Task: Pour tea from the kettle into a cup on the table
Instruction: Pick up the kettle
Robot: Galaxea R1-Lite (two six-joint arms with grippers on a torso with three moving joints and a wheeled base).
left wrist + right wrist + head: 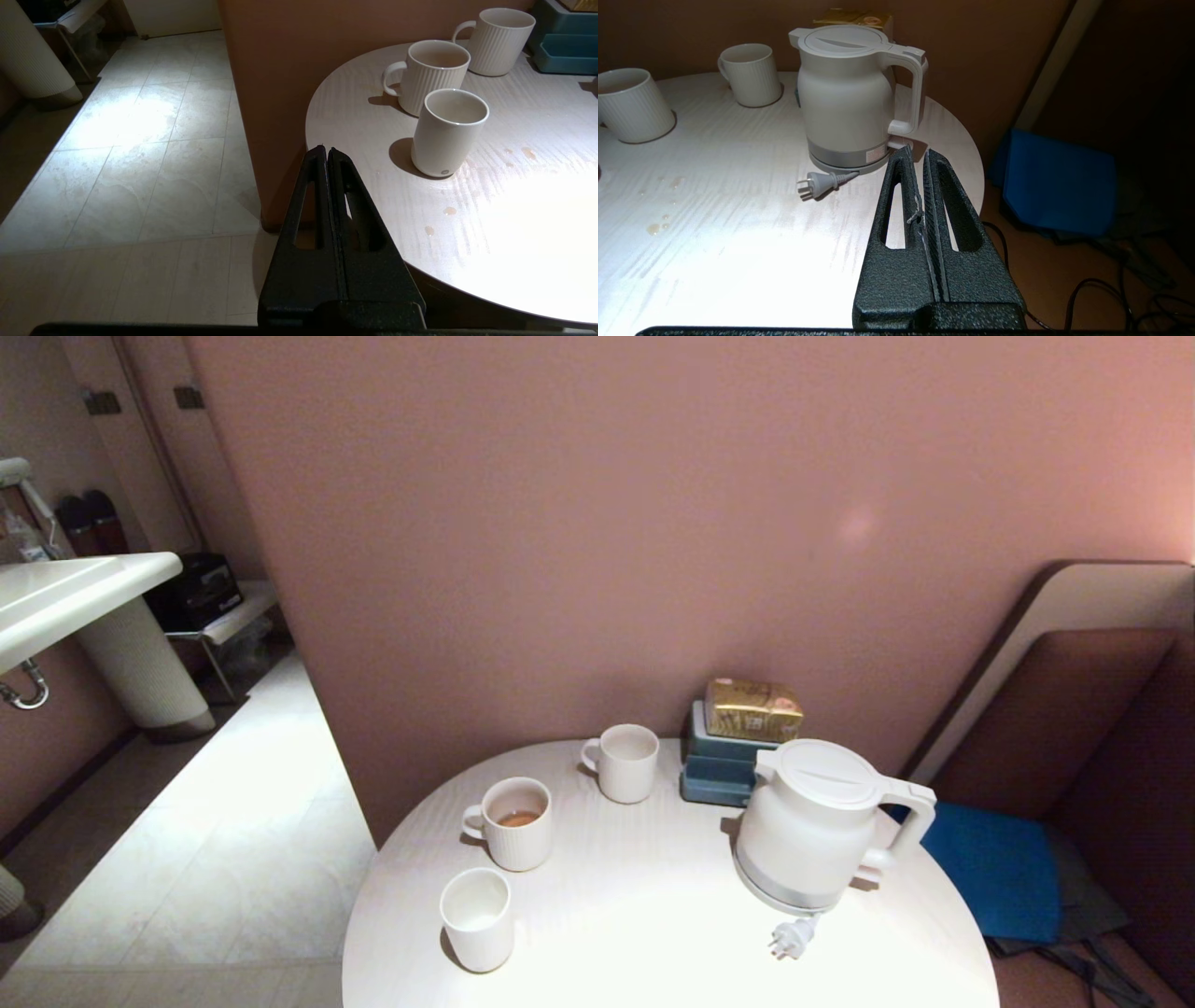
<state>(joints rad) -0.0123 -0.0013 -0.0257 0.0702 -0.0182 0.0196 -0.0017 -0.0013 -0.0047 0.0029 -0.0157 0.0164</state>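
The white kettle stands on the right of the round white table, lid down, handle toward the right edge. The smooth handleless cup stands upright and looks empty near the table's front left. Reddish-brown tea shows in a ribbed mug behind it. My left gripper is shut and empty, off the table's left edge, short of the cup. My right gripper is shut and empty, just short of the kettle's handle foot. Neither arm shows in the head view.
Two ribbed mugs stand behind the cup. Teal boxes with a gold packet sit against the pink wall. The kettle's loose plug lies in front of it. Small drops dot the table. A blue cushion lies at the right.
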